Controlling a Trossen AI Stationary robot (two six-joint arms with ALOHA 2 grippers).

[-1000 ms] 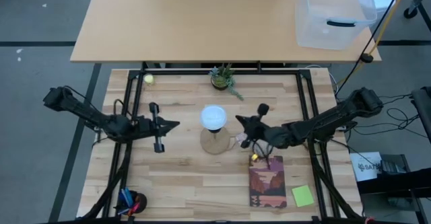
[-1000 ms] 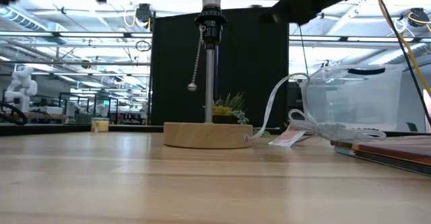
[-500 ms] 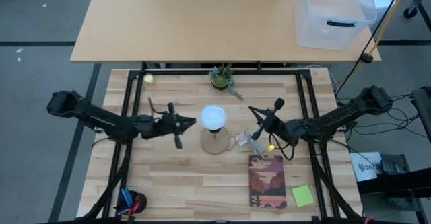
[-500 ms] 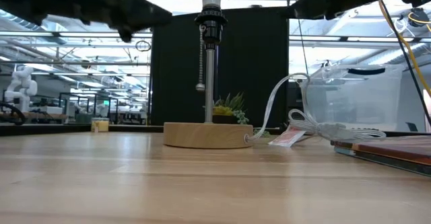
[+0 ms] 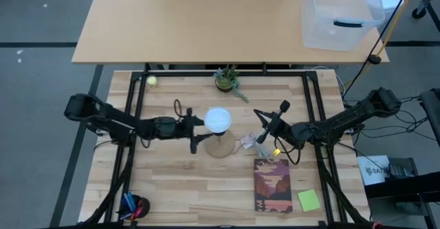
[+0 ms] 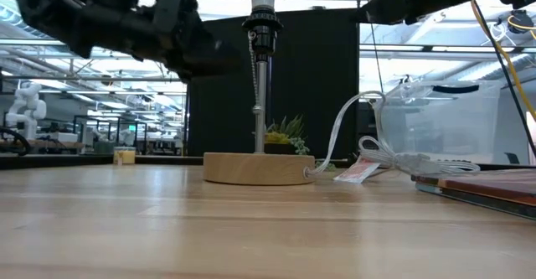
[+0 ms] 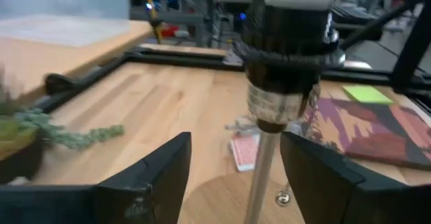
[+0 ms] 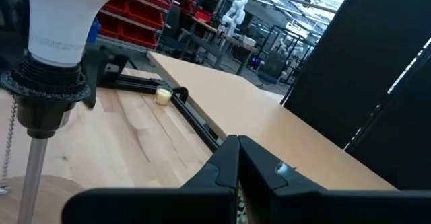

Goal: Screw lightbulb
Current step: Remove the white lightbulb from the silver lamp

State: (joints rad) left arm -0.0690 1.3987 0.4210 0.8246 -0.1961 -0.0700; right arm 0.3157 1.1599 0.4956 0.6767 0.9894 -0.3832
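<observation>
The white lightbulb (image 5: 218, 119) stands upright with its screw end in the black socket (image 6: 262, 29) on top of the lamp's metal stem (image 7: 261, 177), which rises from a round wooden base (image 6: 258, 167). A bead chain (image 6: 255, 69) hangs straight beside the stem. My left gripper (image 5: 201, 130) is open just left of the lamp, its two fingers (image 7: 158, 177) standing on either side of the stem below the socket without touching it. My right gripper (image 5: 256, 113) is shut, right of the lamp and apart from it; the lightbulb (image 8: 60, 15) shows ahead of it.
A potted plant (image 5: 227, 80) and a small yellow candle jar lie at the far edge. The lamp's cord with a tag (image 5: 246, 144), a book (image 5: 273, 186) and a green note (image 5: 309, 200) lie to the right. Pens (image 5: 130, 205) sit near left. A clear bin (image 5: 340, 16) stands on the far table.
My left gripper has gone toward the table's right edge, up to the lamp, and has opened beside the stem. My right gripper first drew back from the lamp toward the right and turned, then kept still. The chain has swung and now hangs straight.
</observation>
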